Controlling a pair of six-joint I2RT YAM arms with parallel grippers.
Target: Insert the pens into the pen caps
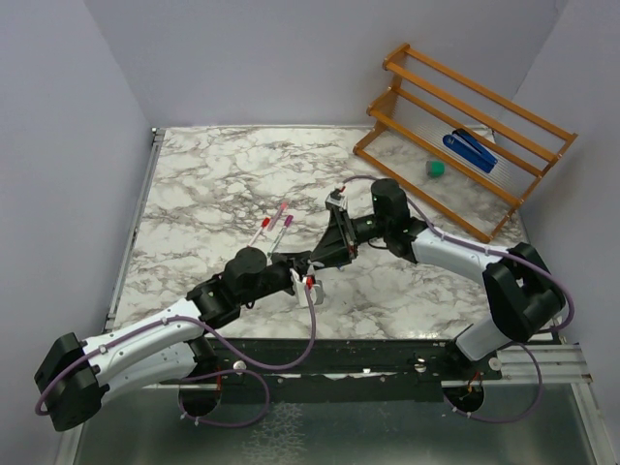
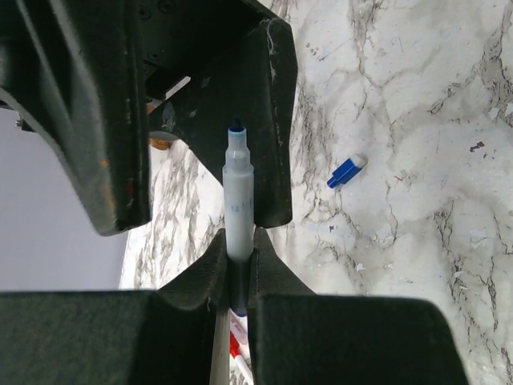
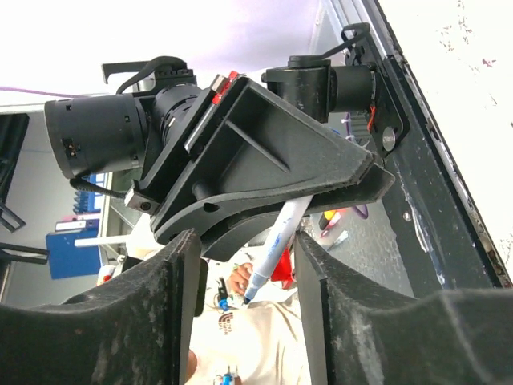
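Inside left hand (image 2: 239, 250), blue pen (image 2: 239, 196)

No legible txt anywhere; faint marks on the pen (image 2: 239, 210) barrel, too blurry to read.

Blue-tipped pen (image 3: 276, 249) inside the parted right tool (image 3: 248, 241)
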